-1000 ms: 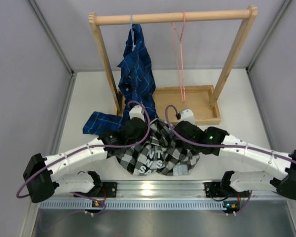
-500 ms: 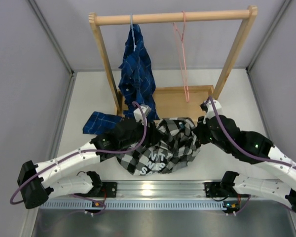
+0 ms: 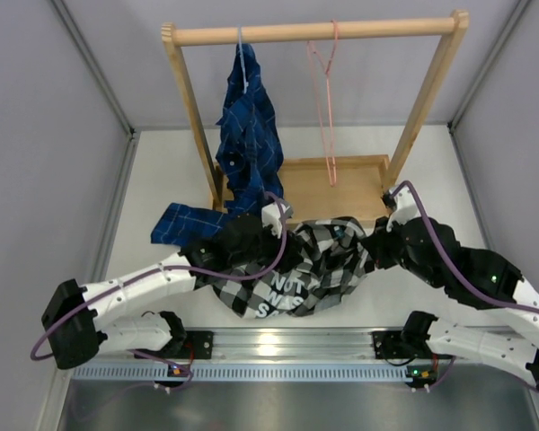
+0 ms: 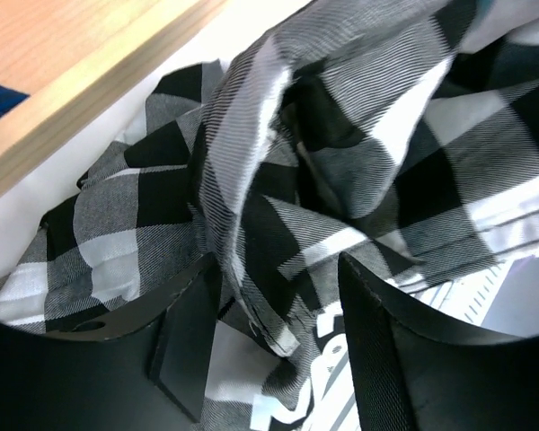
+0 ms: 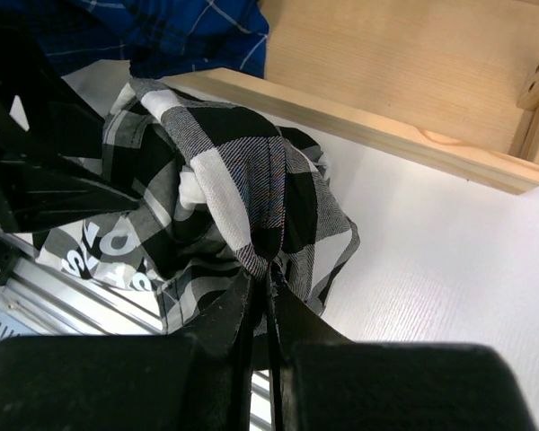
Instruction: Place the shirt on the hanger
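The black-and-white checked shirt [image 3: 298, 269] lies bunched between the two arms at the table's front, white lettering facing up. My right gripper [image 5: 269, 280] is shut on a fold of the shirt [image 5: 225, 189] and holds its right side raised; from above this gripper [image 3: 370, 253] sits at the shirt's right edge. My left gripper [image 4: 283, 337] is open, and a loose fold of the shirt [image 4: 251, 162] hangs between its fingers without being pinched; from above it [image 3: 287, 244] is at the shirt's upper left. The pink wire hanger [image 3: 324, 99] hangs empty from the wooden rod.
A wooden rack [image 3: 314, 33] stands on a wooden tray base [image 3: 359, 184] at the back. A dark blue plaid shirt [image 3: 249, 135] hangs from its left part, its tail [image 3: 175, 223] on the table. Grey walls close in both sides.
My left gripper has opened and let go of the shirt. The right gripper has pulled the shirt's right side up and to the right. The pink hanger has swung a little.
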You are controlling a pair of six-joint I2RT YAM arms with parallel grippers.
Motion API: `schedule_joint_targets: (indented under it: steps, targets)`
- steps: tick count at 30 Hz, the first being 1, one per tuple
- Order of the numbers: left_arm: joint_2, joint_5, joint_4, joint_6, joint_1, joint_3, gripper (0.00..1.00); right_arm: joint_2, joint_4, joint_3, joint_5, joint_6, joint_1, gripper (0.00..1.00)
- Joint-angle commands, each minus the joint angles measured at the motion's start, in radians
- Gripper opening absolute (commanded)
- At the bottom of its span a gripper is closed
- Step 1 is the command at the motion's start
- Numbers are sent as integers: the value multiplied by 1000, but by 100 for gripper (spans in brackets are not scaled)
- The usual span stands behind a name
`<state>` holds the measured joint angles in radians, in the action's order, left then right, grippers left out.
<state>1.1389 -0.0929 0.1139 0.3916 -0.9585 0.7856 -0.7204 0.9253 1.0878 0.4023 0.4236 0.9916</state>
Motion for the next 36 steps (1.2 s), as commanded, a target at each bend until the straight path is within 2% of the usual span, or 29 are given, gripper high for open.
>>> schedule_joint_targets:
  steps: [1, 3, 6, 7, 9, 10, 11, 12, 13, 14, 16, 19, 20, 23, 26, 31, 36]
  targets:
    - [33, -7, -37, -31, 1, 38, 58, 18, 23, 46, -14, -22, -10, 0]
    - [41, 15, -49, -34, 1, 35, 58, 24, 23, 47, -29, -34, -10, 0]
    - [45, 3, -77, -34, 1, 37, 51, 26, 18, 41, -54, -42, -10, 0]
    - [41, -8, -85, -34, 1, 35, 40, 24, 17, 38, -62, -42, -8, 0]
    - [35, -36, -102, -33, 3, 38, 25, 26, 4, 21, -80, -46, -10, 0]
    - [32, -41, -103, -25, 1, 41, 10, 26, -6, 18, -83, -48, -8, 0]
    - [24, -47, -105, -20, 1, 47, 3, 27, -11, 15, -83, -49, -10, 0]
    - [22, -50, -105, -16, 1, 50, 0, 30, -17, 9, -83, -54, -10, 0]
    - [16, -51, -105, 2, 1, 50, 0, 29, -31, 8, -80, -57, -10, 1]
    - [4, -54, -103, 12, 1, 49, 0, 30, -34, 9, -71, -59, -10, 12]
    - [-8, -70, -105, 44, 1, 44, 0, 24, -45, 21, -57, -65, -10, 21]
    - [-31, -114, -105, 105, 1, 40, 0, 12, -65, 61, -31, -78, -8, 53]
    - [-34, -125, -103, 121, 0, 40, 0, 6, -68, 76, 5, -83, -10, 60]
    - [-45, -145, -105, 180, 1, 37, 0, -39, -66, 176, 55, -118, -10, 69]
    - [-50, -130, -103, 228, 0, 27, 0, -118, -65, 296, 24, -160, -10, 74]
    - [-47, -119, -103, 265, 0, 4, 0, -306, -60, 512, 52, -244, -25, 74]
    - [-47, -123, -105, 288, 0, -29, 0, -489, -46, 702, -6, -321, -122, 72]
